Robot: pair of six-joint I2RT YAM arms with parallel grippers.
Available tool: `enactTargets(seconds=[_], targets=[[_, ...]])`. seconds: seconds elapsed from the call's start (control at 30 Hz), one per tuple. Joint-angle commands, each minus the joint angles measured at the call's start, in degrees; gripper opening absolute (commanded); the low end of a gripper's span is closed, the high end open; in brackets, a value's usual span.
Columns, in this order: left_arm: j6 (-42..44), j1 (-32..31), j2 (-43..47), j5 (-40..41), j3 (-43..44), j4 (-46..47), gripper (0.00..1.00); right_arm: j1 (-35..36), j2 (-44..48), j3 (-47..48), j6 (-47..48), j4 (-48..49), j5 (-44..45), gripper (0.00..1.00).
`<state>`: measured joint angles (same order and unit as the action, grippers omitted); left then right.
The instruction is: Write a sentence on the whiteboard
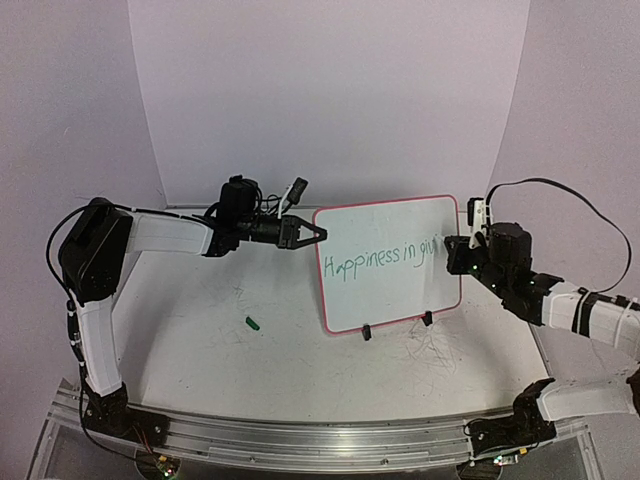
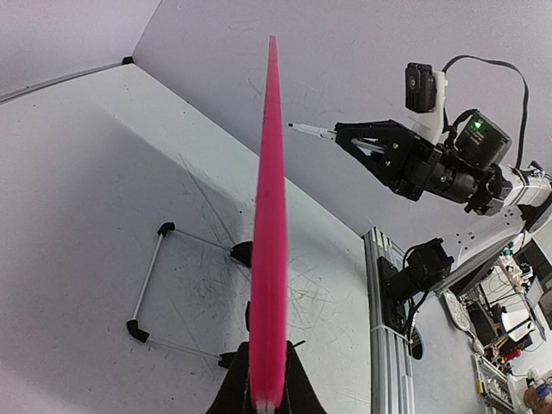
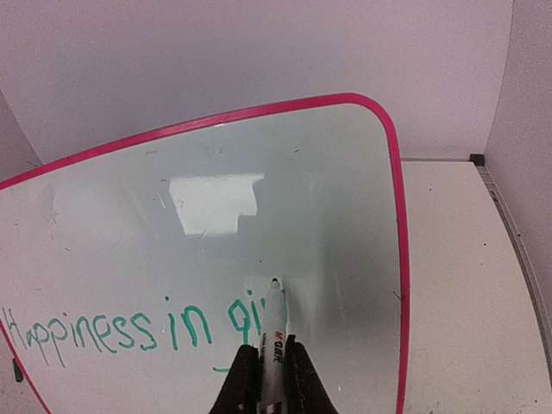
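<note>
Now clamped on the whiteboard (image 1: 390, 270) at its left pink rim: left fingers (image 2: 233, 397), closed tight on the edge. Standing upright on black clip feet (image 1: 427, 318), right of the tabletop (image 1: 200, 330)'s middle. Closed on a marker (image 3: 274, 332): right fingers (image 3: 237, 384), tip at the board just past the green sentence (image 3: 103, 332), "Happiness in" plus letters partly hidden; contact unclear. Lying left of the board, near the tabletop's middle: a small green piece (image 1: 253, 323).
</note>
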<state>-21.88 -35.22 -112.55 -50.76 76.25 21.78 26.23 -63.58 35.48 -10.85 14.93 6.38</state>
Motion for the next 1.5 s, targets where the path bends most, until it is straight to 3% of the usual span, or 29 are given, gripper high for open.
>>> enactTargets(seconds=[0.0,1.03,1.47], targets=[[1.3,-2.0,1.0,-1.5,-0.3,-2.4,0.00,-0.9,-0.6,0.8,-0.2,0.7,-1.5,0.00],[1.3,-2.0,1.1,-1.7,-0.4,-2.4,0.00,-1.7,-5.5,2.0,-0.9,3.3,2.1,0.00],[1.3,-2.0,1.1,-1.7,-0.3,-2.5,0.00,-1.6,0.1,-0.6,-1.4,-0.4,0.9,0.00]])
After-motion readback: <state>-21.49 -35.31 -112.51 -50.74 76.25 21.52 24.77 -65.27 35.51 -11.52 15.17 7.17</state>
